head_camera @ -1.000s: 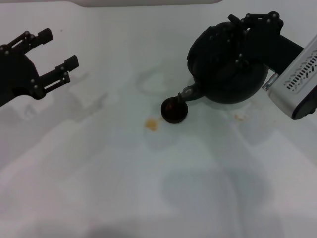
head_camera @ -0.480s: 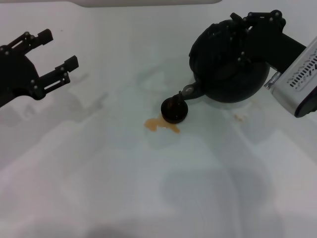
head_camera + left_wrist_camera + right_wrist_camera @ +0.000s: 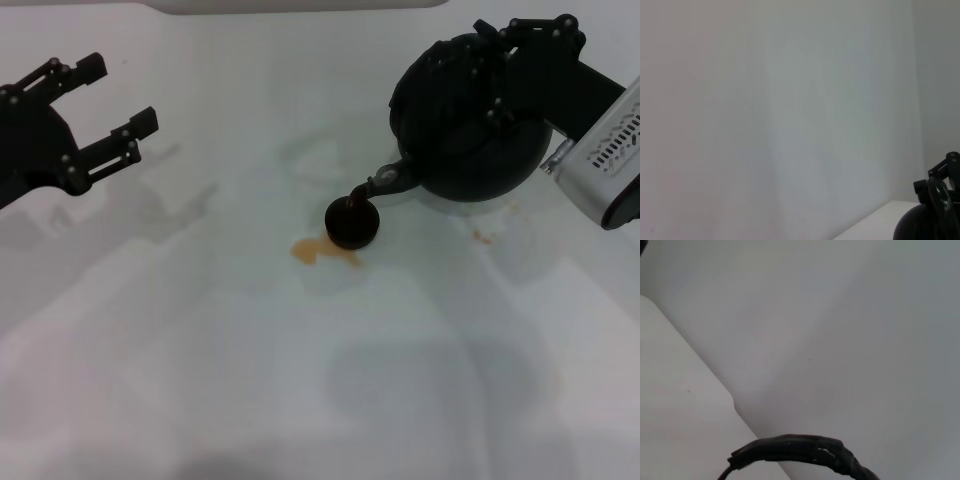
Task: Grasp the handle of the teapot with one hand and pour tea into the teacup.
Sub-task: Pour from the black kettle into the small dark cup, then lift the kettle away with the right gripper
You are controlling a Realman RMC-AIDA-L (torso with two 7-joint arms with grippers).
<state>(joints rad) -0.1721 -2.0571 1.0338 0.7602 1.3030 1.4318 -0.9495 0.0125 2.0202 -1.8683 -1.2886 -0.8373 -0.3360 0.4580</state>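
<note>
Since a moment ago the teapot (image 3: 470, 125), upper right, is drifting farther up-right while our right gripper (image 3: 535, 45), fingers clenched on its handle (image 3: 800, 452), is tilting the spout over the teacup (image 3: 352, 222) at centre, so we are steadying the stream to avoid feeding the amber spill (image 3: 325, 251) on the worktop (image 3: 200, 350), left gripper (image 3: 105, 110) idling released upper left.

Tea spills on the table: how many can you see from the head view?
2. An amber puddle lies on the table against the teacup's near-left side; small faint spots sit below the teapot. More may hide under the teapot.
</note>
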